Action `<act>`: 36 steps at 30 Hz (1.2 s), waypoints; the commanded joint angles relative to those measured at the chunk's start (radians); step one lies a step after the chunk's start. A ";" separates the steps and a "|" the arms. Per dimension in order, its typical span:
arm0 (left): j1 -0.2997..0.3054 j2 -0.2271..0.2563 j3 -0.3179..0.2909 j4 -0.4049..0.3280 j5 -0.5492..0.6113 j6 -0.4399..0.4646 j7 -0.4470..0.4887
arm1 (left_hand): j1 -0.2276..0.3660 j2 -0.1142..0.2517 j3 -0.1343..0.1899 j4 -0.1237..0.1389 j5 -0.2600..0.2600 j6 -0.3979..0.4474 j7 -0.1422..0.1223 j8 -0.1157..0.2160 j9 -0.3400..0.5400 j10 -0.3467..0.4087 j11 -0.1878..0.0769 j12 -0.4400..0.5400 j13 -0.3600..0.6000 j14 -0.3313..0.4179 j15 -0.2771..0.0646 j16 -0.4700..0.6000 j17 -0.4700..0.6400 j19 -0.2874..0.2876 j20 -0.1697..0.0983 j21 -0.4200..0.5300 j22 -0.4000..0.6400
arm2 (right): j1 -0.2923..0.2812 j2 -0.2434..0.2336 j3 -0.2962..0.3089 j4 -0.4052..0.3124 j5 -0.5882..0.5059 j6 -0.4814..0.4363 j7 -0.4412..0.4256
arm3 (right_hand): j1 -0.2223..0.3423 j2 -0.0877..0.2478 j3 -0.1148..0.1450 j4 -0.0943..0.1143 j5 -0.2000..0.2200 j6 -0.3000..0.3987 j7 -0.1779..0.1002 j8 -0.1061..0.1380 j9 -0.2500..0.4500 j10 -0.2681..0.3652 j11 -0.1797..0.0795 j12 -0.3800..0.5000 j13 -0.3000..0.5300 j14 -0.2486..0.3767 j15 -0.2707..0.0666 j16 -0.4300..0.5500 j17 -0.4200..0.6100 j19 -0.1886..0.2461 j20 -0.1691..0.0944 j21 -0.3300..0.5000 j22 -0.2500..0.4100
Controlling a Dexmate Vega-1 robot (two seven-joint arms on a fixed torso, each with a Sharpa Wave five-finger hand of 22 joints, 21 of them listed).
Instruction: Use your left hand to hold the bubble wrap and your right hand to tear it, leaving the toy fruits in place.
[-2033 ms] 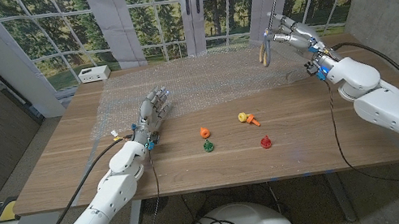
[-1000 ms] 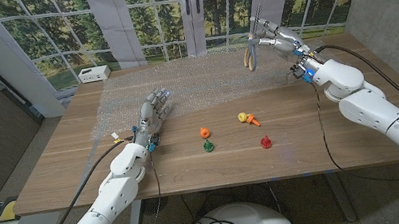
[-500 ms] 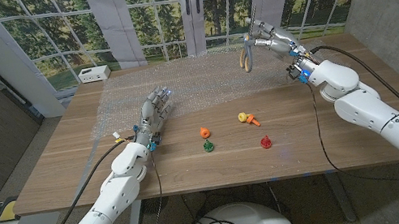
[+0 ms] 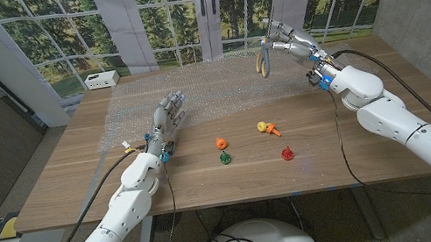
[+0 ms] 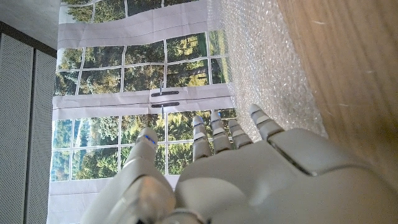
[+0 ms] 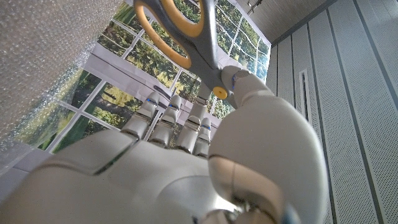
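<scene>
Bubble wrap [image 4: 220,93] covers the desk's [image 4: 207,171] far half. Left hand [image 4: 167,121] hovers over its near edge, fingers straight. Right hand [image 4: 286,42], raised above it, grips scissors [image 4: 262,59]. Toy fruits [image 4: 251,143] sit on bare wood nearby.

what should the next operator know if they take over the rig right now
Left hand: hovers over the near edge of the bubble wrap, fingers extended, not visibly gripping it.
Right hand: raised above the wrap's far right side, holding scissors with yellow handles.
Toy fruits: on bare wood in front of the wrap, apart from both hands.
Done: scissors in hand, left hand over the wrap.
Left: no cut or tear visible yet; bring the right hand down to the sheet and part it, fruits untouched.
</scene>
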 commanded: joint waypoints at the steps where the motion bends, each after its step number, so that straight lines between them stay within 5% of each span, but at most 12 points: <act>1: -0.012 0.009 0.008 -0.008 0.010 -0.018 -0.034 | -0.005 0.005 -0.001 0.001 0.003 0.006 -0.007 -0.001 0.002 -0.035 0.009 -0.011 0.002 -0.022 0.000 -0.002 0.002 -0.012 0.003 -0.004 0.003 | 0.002 0.018 -0.009 -0.009 -0.005 -0.003 -0.021 | 0.013 0.005 0.003 0.003 0.009 0.008 -0.002 0.003 0.003 0.026 -0.023 0.127 0.082 -0.006 -0.158 -0.002 0.002 0.003 0.024 0.002 0.004; 6: -0.015 0.011 0.010 -0.012 0.021 -0.033 -0.041 | -0.002 0.010 0.002 0.000 0.004 0.025 -0.013 0.005 0.003 -0.057 0.004 -0.014 0.002 -0.038 0.000 -0.002 0.002 -0.020 0.002 -0.005 0.003 | 0.000 0.035 -0.009 -0.012 -0.010 0.005 -0.042 | 0.015 0.006 0.003 0.004 0.011 0.009 -0.003 0.002 0.003 0.023 -0.029 0.129 0.079 -0.011 -0.161 -0.004 0.000 -0.016 0.050 -0.004 0.004; 19: -0.014 0.013 0.011 -0.010 0.052 -0.065 -0.029 | 0.036 0.020 0.018 -0.017 0.009 0.089 -0.057 0.022 0.004 -0.077 -0.005 -0.010 0.002 -0.056 -0.002 0.002 0.001 -0.029 -0.001 -0.005 0.001 | 0.011 0.035 -0.030 -0.019 0.016 -0.042 -0.014 | 0.015 0.006 -0.001 0.005 0.011 0.008 -0.004 0.001 0.002 0.025 -0.031 0.132 0.076 -0.011 -0.160 -0.002 -0.002 -0.023 0.052 -0.002 0.004; 28: -0.014 0.032 0.018 -0.027 0.133 -0.074 0.027 | 0.136 -0.006 0.039 -0.045 0.009 0.127 -0.109 0.033 0.004 -0.104 -0.028 -0.008 0.002 -0.075 -0.006 0.004 0.001 -0.044 0.009 -0.007 -0.001 | 0.017 0.037 -0.037 -0.016 0.034 -0.060 0.004 | 0.014 0.008 -0.003 0.007 0.012 0.008 -0.003 0.002 0.002 0.025 -0.030 0.135 0.073 -0.007 -0.158 0.001 -0.003 -0.021 0.051 0.000 0.004; 36: -0.014 0.060 0.028 -0.071 0.196 -0.043 0.073 | 0.217 -0.038 0.045 -0.047 0.019 0.172 -0.120 0.047 0.006 -0.122 -0.030 -0.005 0.003 -0.087 -0.004 0.005 0.002 -0.039 0.016 -0.004 -0.002 | 0.023 0.040 -0.043 -0.008 0.042 -0.074 0.015 | 0.014 0.008 -0.002 0.006 0.014 0.008 -0.005 0.002 0.003 0.024 -0.028 0.139 0.074 -0.005 -0.159 0.002 -0.004 -0.022 0.050 0.000 0.004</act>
